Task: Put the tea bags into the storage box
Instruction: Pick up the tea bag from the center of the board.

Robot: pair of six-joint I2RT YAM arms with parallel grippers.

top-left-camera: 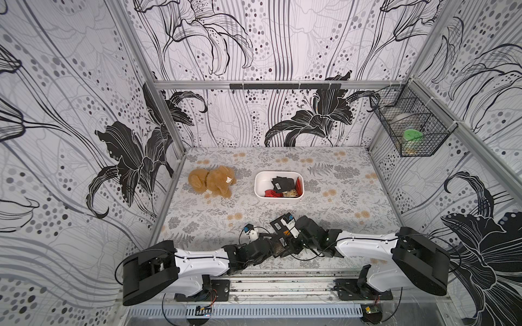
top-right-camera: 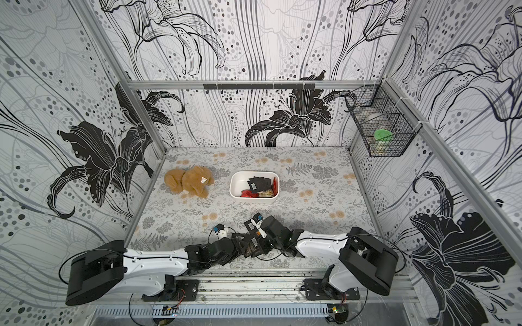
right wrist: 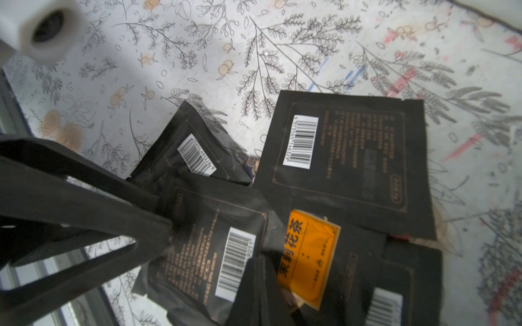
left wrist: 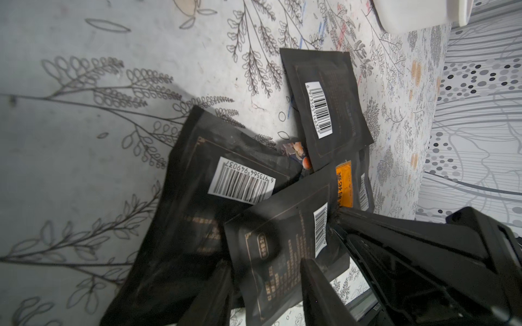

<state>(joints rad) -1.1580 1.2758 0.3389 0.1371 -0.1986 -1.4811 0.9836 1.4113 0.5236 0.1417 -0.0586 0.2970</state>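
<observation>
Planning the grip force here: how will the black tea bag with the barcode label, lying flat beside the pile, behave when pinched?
The black tea bag looks thin and flat, so probably light and floppy. Its smooth foil-like surface may slip. Lying flush on the tablecloth, its edge seems hard to catch.

Two arm tools (top-left-camera: pixel 278 245) over black tea bags (top-left-camera: pixel 278 225); storage box (top-left-camera: pixel 261 187) beside plush toy (top-left-camera: pixel 213 180).

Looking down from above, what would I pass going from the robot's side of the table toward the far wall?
In a top view: the pile of tea bags between the two arms → the white storage box, some sachets already inside → the black hook rail on the far wall.
</observation>
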